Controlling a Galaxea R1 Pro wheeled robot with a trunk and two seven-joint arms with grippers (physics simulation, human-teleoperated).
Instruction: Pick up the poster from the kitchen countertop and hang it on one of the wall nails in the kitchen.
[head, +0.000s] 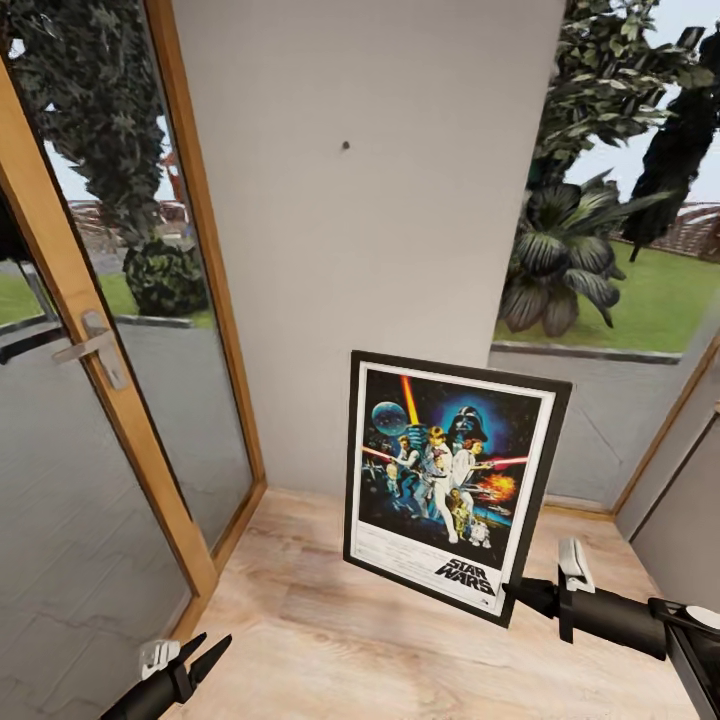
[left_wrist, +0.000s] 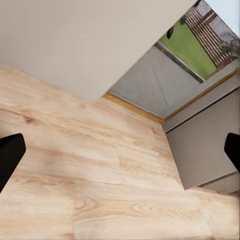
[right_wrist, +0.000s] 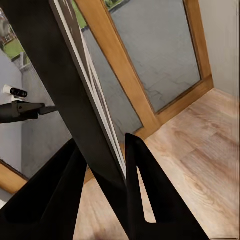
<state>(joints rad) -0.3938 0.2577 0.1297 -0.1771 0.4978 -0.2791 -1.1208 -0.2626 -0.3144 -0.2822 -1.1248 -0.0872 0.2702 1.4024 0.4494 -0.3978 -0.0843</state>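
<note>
My right gripper (head: 520, 592) pinches the poster (head: 450, 480) by its lower right corner, held upright, low before the pale wall panel (head: 400, 250). I should lift it, keeping its top level beneath the nail (head: 345, 146). My left gripper (head: 205, 655) hangs wide, empty. One poster, one nail.
</note>
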